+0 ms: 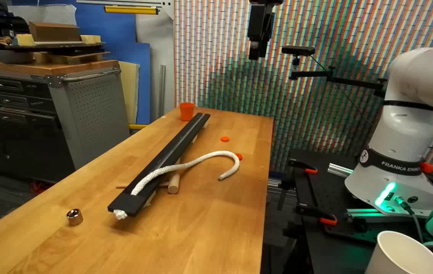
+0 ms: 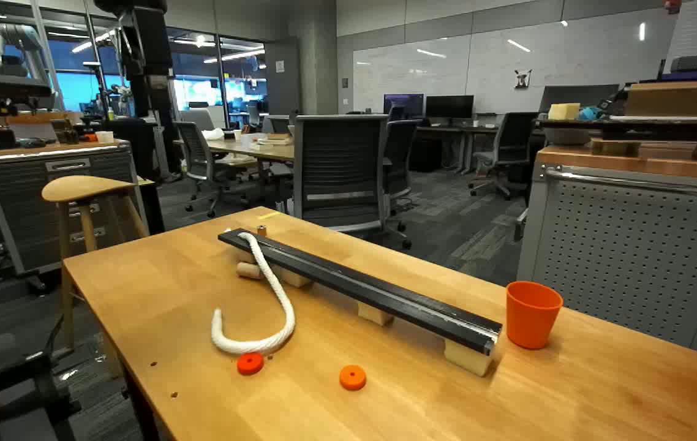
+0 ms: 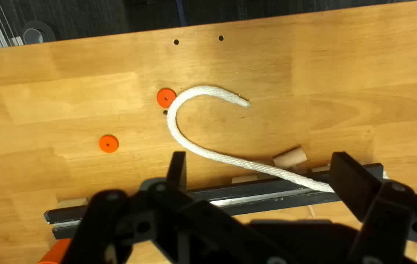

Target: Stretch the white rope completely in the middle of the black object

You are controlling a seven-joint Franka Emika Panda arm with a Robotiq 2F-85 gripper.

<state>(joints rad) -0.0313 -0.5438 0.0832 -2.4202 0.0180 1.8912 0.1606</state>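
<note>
Braided white rope [image 3: 212, 154] curves hook-like.

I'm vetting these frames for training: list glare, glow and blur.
Wrist view: bright glint along the black bar, sheen on the tabletop, claw dark and soft-edged, white rope crisper. In an exterior view, light streaks on the whiteboard; in an exterior view, green glow on the robot base.
</note>
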